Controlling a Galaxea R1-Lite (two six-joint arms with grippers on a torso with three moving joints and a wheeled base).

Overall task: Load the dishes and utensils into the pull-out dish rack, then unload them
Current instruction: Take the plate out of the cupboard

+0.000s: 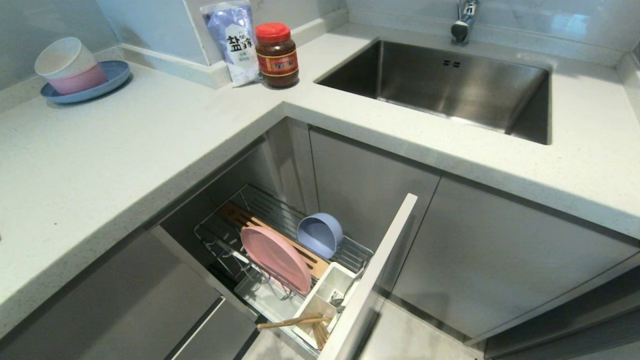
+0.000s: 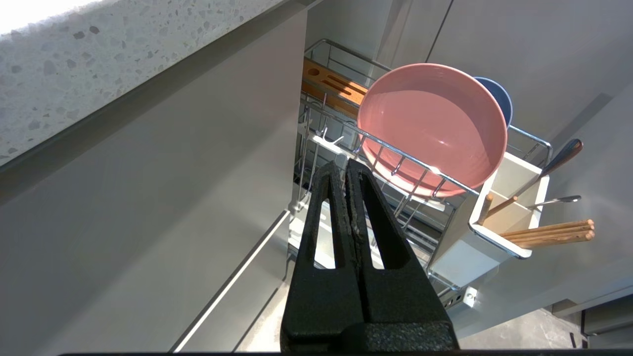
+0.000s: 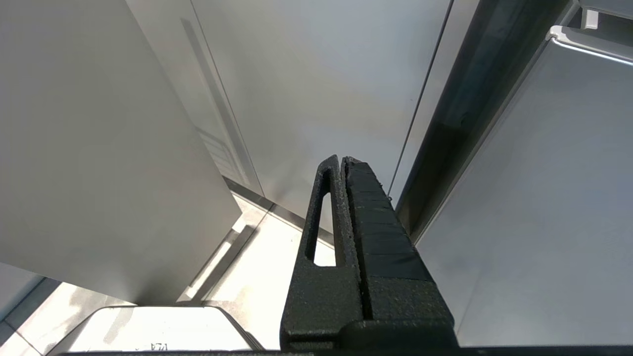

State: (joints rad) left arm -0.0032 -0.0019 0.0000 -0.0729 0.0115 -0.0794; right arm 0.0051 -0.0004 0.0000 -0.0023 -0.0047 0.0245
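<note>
Since the plate [image 2: 431, 126] stands on edge between the prongs of the rack [image 1: 350, 252], with the bowl [image 1: 320, 234] behind it and the chopsticks [image 2: 549, 233] and spoon [image 2: 561, 154] in the cup [image 2: 499, 217], everything seems loaded. Both the left gripper [image 2: 344, 167] and the right gripper [image 3: 341, 160] are closed and empty, low by the cabinets. I think the plate is stiff, light and smooth; its free upper rim is the best hold.

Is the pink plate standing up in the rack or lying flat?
Standing on edge: the pink plate leans between the dish rack prongs, beside the blue-grey bowl.
</note>
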